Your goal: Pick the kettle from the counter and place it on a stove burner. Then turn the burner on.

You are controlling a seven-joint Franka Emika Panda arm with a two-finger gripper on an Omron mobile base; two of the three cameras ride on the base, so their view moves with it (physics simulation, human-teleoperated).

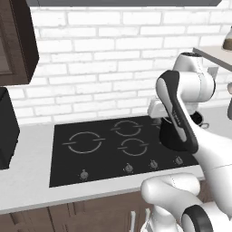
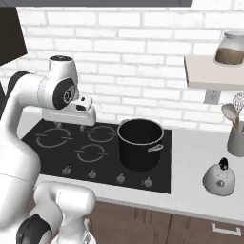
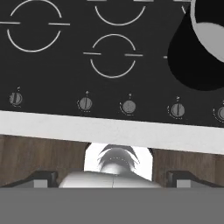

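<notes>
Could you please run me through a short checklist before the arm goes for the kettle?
1. Kettle upright on the counter, right of the cooktop: ok.
2. Nothing touching the kettle; the utensil holder stands apart behind it: ok.
3. Largest stove burner bare and free to receive it: ok.
4. Black pot sits on the cooktop's right side, between hand and kettle, so the path must clear it: not ok.
5. Gripper near the kettle: not ok, it hangs over the cooktop's left part.
6. Gripper open: cannot tell, the jaws are not clear in any view.
</notes>
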